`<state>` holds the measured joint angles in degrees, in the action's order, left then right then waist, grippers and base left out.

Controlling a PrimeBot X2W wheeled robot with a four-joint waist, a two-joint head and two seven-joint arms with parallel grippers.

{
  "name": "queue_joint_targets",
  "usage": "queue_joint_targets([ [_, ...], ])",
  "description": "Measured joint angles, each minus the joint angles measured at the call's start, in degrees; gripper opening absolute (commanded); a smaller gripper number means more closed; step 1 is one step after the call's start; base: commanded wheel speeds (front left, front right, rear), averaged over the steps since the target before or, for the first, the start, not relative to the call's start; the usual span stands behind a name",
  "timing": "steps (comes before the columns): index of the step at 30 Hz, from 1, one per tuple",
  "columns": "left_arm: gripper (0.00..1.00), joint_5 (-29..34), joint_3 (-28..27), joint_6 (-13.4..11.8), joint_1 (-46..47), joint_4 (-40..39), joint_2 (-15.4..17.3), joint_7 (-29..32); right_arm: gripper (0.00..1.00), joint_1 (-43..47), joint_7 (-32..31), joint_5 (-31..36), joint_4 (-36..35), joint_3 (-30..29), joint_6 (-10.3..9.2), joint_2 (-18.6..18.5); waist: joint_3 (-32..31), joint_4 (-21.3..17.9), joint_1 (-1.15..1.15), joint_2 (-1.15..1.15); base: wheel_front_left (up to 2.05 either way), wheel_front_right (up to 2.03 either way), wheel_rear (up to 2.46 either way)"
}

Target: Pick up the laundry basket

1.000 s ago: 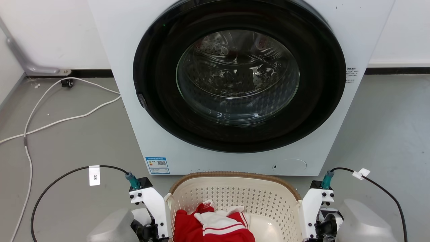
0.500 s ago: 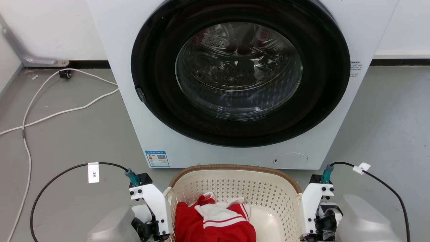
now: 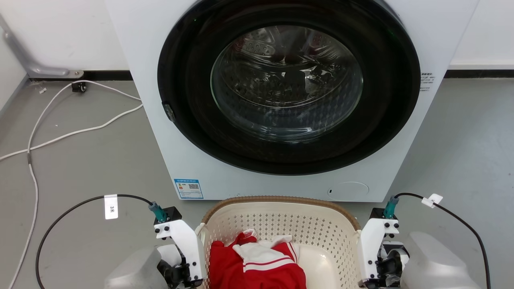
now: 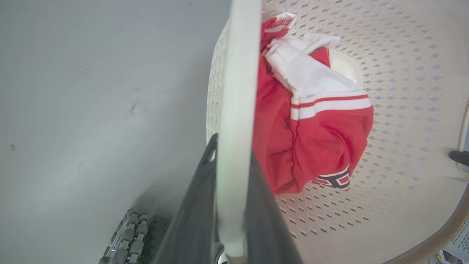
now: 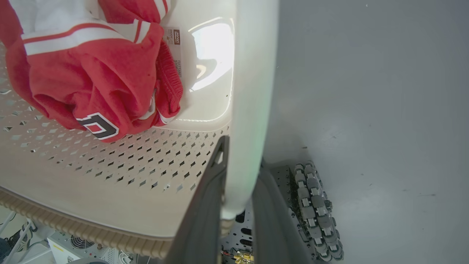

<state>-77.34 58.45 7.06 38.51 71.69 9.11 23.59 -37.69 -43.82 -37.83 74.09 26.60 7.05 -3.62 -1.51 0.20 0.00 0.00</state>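
The cream laundry basket with its brown rim sits low in the head view, just in front of the washing machine. Red and white clothing lies inside it. In the left wrist view my left gripper is shut on the basket's white left handle, one dark finger on each side. My right gripper grips the white right handle the same way. Both white wrist brackets flank the basket.
The white washing machine, its round dark door shut, stands close behind the basket. White cables trail over the grey floor at the left. My base's roller wheels lie below the basket's sides.
The whole head picture has shifted slightly upward, so the camera moved. The basket and both wrists keep their places beside each other, and both grippers stay on the handles.
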Motion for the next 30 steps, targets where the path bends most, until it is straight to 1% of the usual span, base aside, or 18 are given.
queue_joint_targets([
  [30, 0.0, -0.7, 0.2, 0.0, 0.0, 0.5, -0.2, -0.1, 0.0, -0.2, -0.5, 0.3, 0.0, -0.2, 0.0, 0.0, 0.1, 0.0, 0.0, 0.0, 0.0, 0.0, 0.0],
])
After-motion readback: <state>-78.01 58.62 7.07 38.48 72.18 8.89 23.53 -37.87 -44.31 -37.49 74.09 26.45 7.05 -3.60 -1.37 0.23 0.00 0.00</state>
